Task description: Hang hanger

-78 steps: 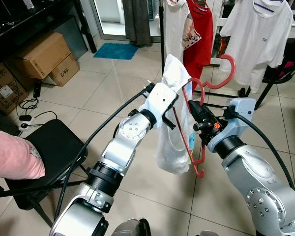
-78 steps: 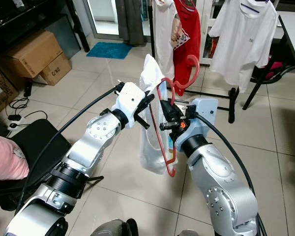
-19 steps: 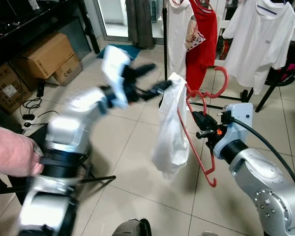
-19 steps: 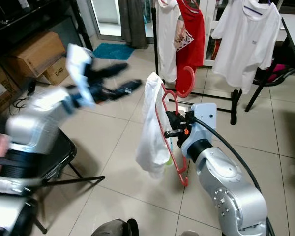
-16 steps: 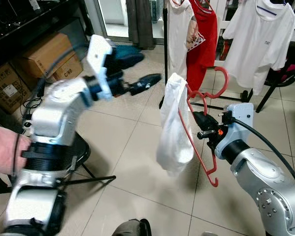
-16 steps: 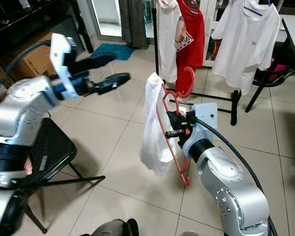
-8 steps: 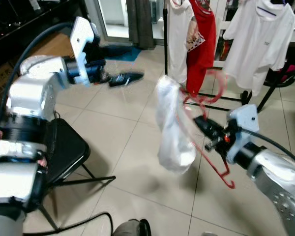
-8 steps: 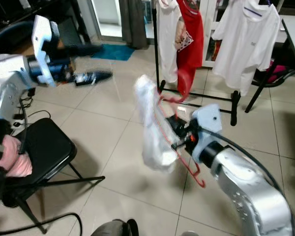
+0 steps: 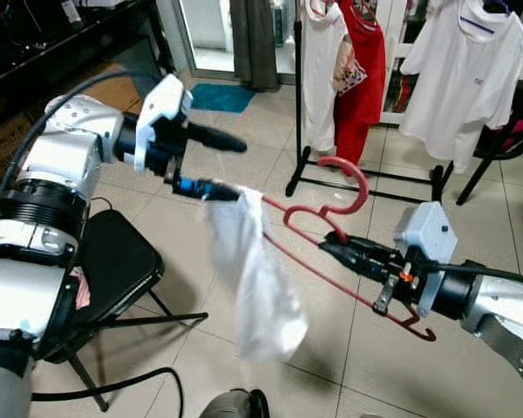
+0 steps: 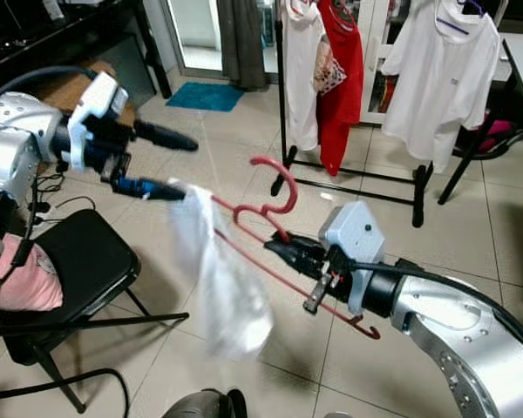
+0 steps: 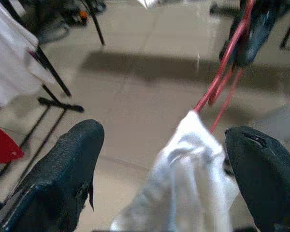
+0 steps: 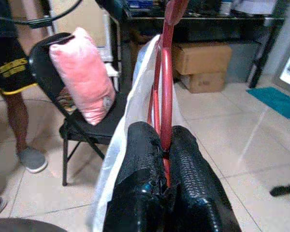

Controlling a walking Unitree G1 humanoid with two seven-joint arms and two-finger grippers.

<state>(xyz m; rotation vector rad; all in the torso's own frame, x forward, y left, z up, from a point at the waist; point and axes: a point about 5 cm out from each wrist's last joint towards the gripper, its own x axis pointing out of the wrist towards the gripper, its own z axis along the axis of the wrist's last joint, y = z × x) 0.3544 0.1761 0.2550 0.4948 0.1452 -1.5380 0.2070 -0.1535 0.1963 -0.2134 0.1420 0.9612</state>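
My right gripper (image 9: 324, 247) is shut on a red hanger (image 9: 359, 193), which points across to the left, hook upward, low in front of me. A white garment (image 9: 261, 287) droops from the hanger's far end toward the floor. My left gripper (image 9: 241, 171) is raised at the left with its fingers open, and the lower fingertip is right at the garment's top corner. In the left wrist view the garment (image 11: 183, 183) and hanger (image 11: 222, 72) lie between the spread fingers (image 11: 72, 169). In the right wrist view the black fingers (image 12: 140, 159) pinch the hanger (image 12: 165, 87).
A clothes rack (image 9: 295, 87) at the back holds white and red shirts (image 9: 366, 61) and a white T-shirt (image 9: 462, 70). A black folding chair (image 9: 113, 261) with a pink cushion (image 12: 84, 82) stands at my left. A person's leg (image 12: 14, 96) is beside it. Tiled floor lies between.
The right gripper has turned the hanger to point across to the left. The garment has swung left. The open left gripper, drawn away earlier, now stands at the garment's top.
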